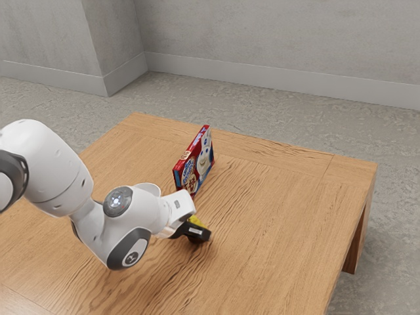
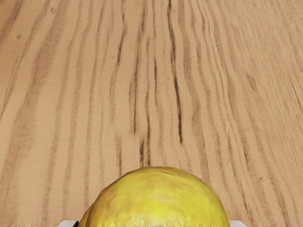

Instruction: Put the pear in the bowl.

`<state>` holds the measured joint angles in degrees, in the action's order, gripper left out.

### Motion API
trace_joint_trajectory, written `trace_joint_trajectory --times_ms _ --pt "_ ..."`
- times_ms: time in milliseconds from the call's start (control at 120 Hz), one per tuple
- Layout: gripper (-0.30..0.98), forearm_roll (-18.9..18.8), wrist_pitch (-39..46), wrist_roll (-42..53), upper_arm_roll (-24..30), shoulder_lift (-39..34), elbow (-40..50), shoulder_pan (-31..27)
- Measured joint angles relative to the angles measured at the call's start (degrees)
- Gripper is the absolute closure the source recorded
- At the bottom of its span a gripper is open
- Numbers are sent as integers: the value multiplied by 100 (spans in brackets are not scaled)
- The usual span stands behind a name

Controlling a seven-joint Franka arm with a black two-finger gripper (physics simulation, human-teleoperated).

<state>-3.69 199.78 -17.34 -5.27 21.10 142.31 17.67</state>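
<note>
The tool (image 1: 201,232) looks to be clamped on the pear (image 2: 157,201), one finger against each side of the yellow fruit, though most of that grip is hidden. The pear is at the tool, above the wooden desk (image 1: 282,216); whether it touches the wood I cannot tell. A red and blue box (image 1: 196,161) with a cartoon face stands upright on the desk near the tool. The white arm (image 1: 56,174) reaches in from the exterior view's left.
</note>
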Motion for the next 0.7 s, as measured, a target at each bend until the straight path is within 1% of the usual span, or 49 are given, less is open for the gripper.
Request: trace_joint_trajectory --times_ms 175,333,517,608,700 --pt "36 2 1 -16 0 0 -1 0" --pt "39 -14 -1 -18 -77 -171 -8 1" --pt "40 -70 -470 -4 -433 -926 144 26" --pt "40 -78 -912 12 -680 -1338 239 35" --pt "40 -80 -1356 38 -919 -1584 359 24"
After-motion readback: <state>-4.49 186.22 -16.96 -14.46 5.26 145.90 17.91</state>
